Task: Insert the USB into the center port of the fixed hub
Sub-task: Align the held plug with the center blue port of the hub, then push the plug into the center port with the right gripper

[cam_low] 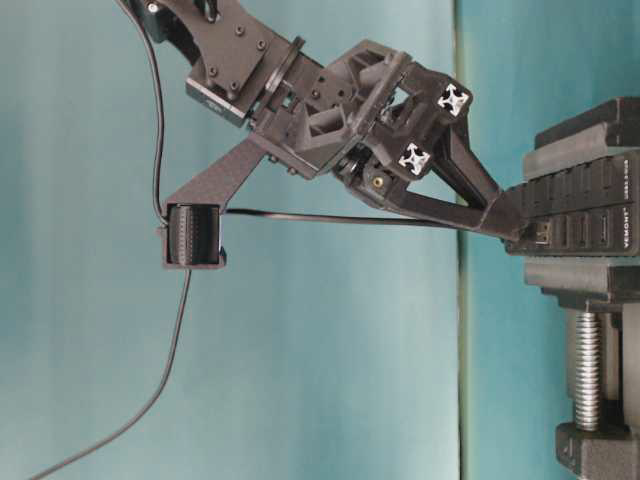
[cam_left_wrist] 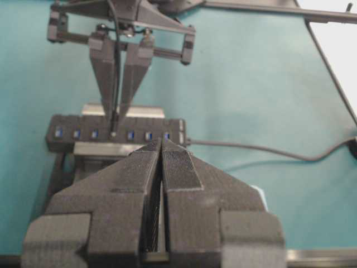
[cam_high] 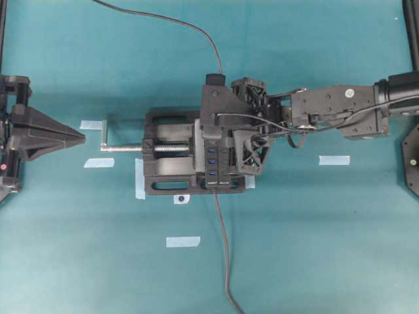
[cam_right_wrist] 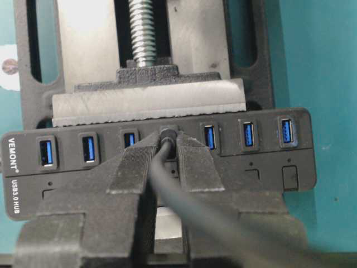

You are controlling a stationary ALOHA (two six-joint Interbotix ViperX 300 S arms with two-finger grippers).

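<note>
Right claw [cam_right_wrist: 167, 159] pinches the USB [cam_right_wrist: 168, 135] at the center port; left claw [cam_left_wrist: 160, 167] closed, empty

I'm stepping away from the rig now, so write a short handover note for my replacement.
Right gripper: shut on the small black USB plug, holding it at the center port of the long black hub.
Left gripper: shut, empty, parked away from the black vise clamping the hub.
Done: plug lined up at the fourth blue slot.
Left: confirm full seating, release, withdraw.

Teal tabletop [cam_high: 314, 248] (pale tape strips [cam_high: 182, 241])
</note>
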